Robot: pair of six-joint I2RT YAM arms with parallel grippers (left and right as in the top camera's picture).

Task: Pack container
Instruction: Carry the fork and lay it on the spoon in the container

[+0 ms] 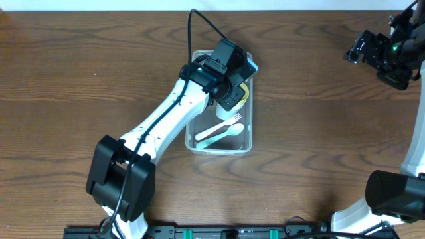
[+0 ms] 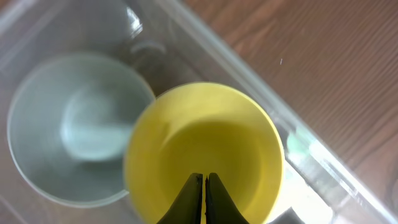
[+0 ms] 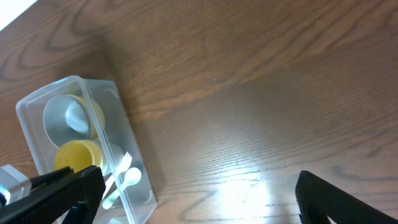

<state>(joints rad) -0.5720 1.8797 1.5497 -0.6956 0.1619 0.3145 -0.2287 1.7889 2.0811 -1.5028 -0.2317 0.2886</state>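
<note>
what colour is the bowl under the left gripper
The bowl is yellow; clearest in left wrist view.

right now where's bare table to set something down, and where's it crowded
Bare wood of the table lies left of the container and between it and the right gripper. Crowded: inside the container, which holds a yellow cup, pale bowl, spoon and fork, with the left gripper over the cup.
</note>
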